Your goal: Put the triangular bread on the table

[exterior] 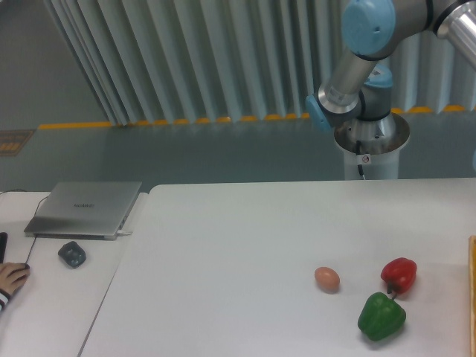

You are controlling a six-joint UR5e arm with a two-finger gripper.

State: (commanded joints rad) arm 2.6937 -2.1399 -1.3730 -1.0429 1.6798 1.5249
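A: Is the bread on the table [223, 245]?
B: No; only egg [326, 279] and peppers [399, 274] show. Bread and gripper lie out of frame, jaw state unknown; placement appears pending.

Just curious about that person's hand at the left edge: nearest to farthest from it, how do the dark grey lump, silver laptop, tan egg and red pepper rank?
From the hand:
1. dark grey lump, just right of it.
2. silver laptop, behind the lump.
3. tan egg, out on the white table.
4. red pepper, farthest right.
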